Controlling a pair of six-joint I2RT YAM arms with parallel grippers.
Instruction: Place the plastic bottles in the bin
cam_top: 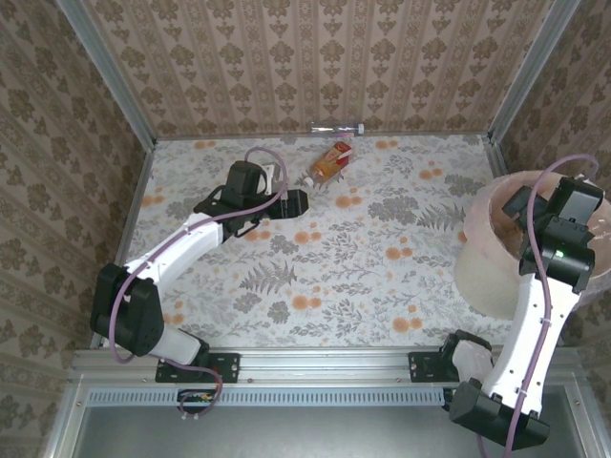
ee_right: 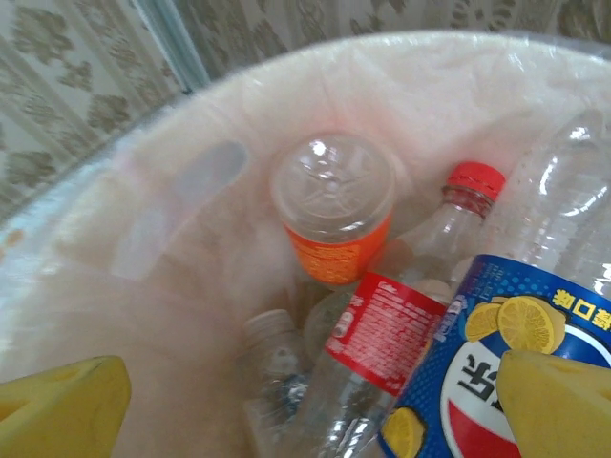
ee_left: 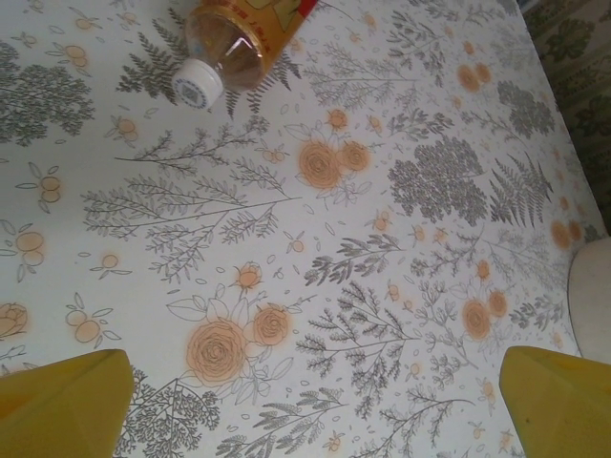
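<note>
An orange-labelled plastic bottle (cam_top: 330,161) lies on the flowered table near the back wall. In the left wrist view this bottle (ee_left: 243,38) points its white cap (ee_left: 196,84) toward me. My left gripper (cam_top: 298,199) (ee_left: 310,405) hovers just short of it, open, with bare tablecloth between its yellow fingertips (ee_left: 67,401). A second clear bottle (cam_top: 339,129) lies against the back wall. My right gripper (cam_top: 546,232) (ee_right: 310,405) hangs open over the pinkish bin (cam_top: 482,277) (ee_right: 172,315). Inside lie several bottles: orange-labelled (ee_right: 334,215), red-labelled (ee_right: 406,329), blue-labelled (ee_right: 496,382).
Patterned walls (cam_top: 315,57) with metal corner posts enclose the table on three sides. The bin stands at the table's right edge. A metal rail (cam_top: 325,367) carrying both arm bases runs along the near edge.
</note>
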